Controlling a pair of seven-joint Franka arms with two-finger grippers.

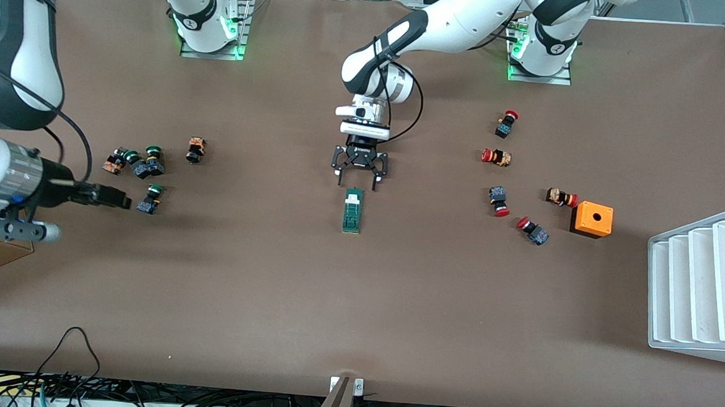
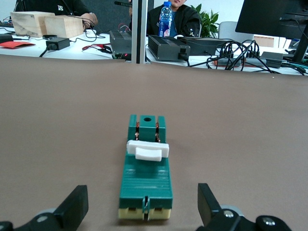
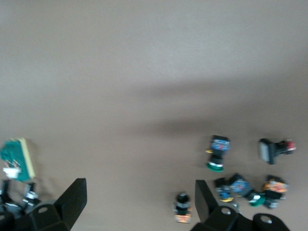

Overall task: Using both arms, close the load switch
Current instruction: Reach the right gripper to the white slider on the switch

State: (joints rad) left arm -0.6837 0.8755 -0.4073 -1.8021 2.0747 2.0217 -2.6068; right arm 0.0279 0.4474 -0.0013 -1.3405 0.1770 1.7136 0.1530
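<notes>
**Load switch untouched, both arms yet to grip**

Front view: the narrow dark-green load switch [image 1: 353,210] lies mid-table; the left gripper [image 1: 358,173] hovers just above its end, released. The right gripper [image 1: 111,197] is spread wide over the green-capped push buttons [image 1: 143,166].

Left wrist view: black fingers [image 2: 77,204] straddle the switch's end without touching.

Right wrist view: nothing is held.

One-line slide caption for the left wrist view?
Open left claw poised just short of the green load switch lying on the brown table.

One green switch block [image 1: 353,210] lies just under the left pincer [image 1: 358,177]. Five red-capped buttons [image 1: 496,156] are scattered toward the left arm's end, with one orange box [image 1: 592,219]. Five buttons, three of them green-capped, cluster near the right pincer [image 1: 117,199]. One white tray [image 1: 702,286].
</notes>
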